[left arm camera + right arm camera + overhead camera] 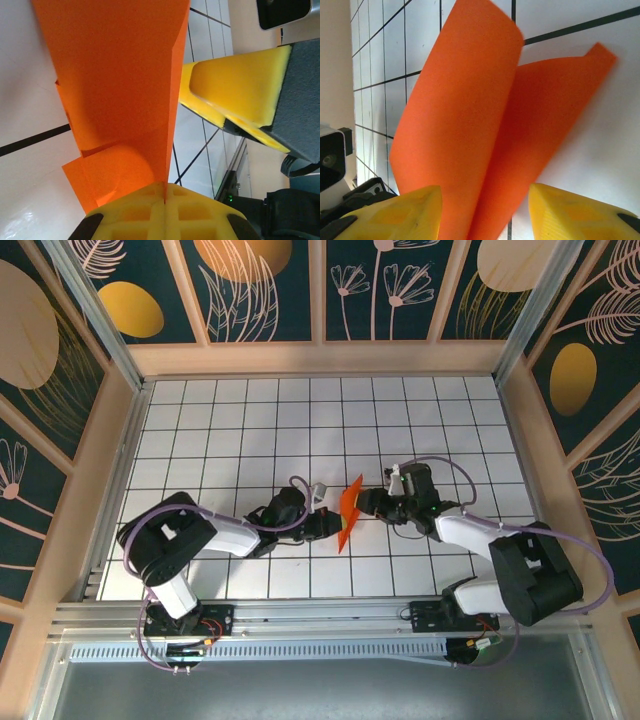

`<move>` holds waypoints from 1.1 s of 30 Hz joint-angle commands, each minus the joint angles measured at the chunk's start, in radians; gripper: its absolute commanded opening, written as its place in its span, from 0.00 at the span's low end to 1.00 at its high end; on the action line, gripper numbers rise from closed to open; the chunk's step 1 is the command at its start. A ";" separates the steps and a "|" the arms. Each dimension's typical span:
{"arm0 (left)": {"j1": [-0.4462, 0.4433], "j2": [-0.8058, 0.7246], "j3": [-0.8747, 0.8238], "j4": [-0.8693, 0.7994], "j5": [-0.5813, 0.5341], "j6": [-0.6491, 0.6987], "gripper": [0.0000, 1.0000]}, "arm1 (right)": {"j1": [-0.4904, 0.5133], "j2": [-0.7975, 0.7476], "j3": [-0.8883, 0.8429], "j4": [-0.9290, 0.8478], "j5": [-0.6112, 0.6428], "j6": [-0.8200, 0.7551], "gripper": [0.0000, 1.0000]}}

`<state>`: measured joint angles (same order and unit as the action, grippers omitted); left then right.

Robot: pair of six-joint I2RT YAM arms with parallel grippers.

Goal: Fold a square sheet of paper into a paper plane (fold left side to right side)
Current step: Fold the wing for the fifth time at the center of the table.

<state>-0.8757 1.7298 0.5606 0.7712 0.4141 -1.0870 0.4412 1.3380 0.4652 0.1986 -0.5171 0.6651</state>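
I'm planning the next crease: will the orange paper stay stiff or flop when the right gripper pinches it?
Probably floppy: the orange paper bows in a curve between the fingers of the open right gripper. Likely light: the left gripper, shut on one folded edge, keeps it upright. It may buckle if pushed.

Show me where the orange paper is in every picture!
Top external: orange paper near the centre.
Left wrist: orange paper from upper left down to bottom middle.
Right wrist: orange paper in the middle, curled, rising from the bottom.
Shared landmark: white grid table.
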 commanded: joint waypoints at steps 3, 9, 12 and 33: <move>0.007 0.064 -0.012 0.113 0.039 -0.065 0.00 | 0.023 0.036 0.001 0.056 0.035 0.053 0.45; 0.007 0.092 -0.005 0.151 0.049 -0.081 0.00 | 0.026 0.055 0.011 0.022 0.081 0.071 0.45; 0.006 0.109 0.004 0.162 0.060 -0.089 0.00 | 0.025 0.055 0.006 0.034 0.081 0.082 0.45; 0.007 0.173 0.032 0.211 0.088 -0.128 0.00 | 0.045 0.112 0.035 0.068 0.080 0.114 0.44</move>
<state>-0.8757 1.8816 0.5735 0.9390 0.4835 -1.2030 0.4736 1.4334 0.4709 0.2352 -0.4458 0.7692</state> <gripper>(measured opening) 0.043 0.447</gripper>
